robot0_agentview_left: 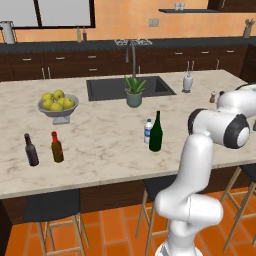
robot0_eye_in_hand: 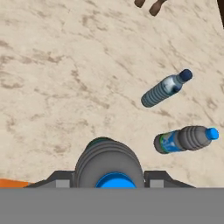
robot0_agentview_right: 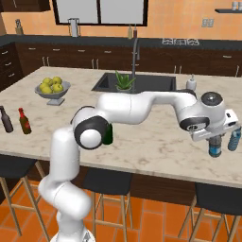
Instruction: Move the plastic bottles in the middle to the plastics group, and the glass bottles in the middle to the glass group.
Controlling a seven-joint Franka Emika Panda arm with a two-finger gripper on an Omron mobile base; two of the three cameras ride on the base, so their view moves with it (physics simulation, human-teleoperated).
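So the gripper (robot0_agentview_right: 215,142) has its jaws clamped on a blue-capped plastic bottle (robot0_agentview_right: 215,146), held upright near the counter's (robot0_agentview_left: 110,145) right edge beside two other plastic bottles (robot0_eye_in_hand: 166,89), probably to set it down. The green glass bottle (robot0_agentview_left: 156,132) waits mid-counter.

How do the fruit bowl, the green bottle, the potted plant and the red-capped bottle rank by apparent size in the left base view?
1. fruit bowl
2. green bottle and potted plant: alike; the plant stands farther off, so unranked
3. red-capped bottle
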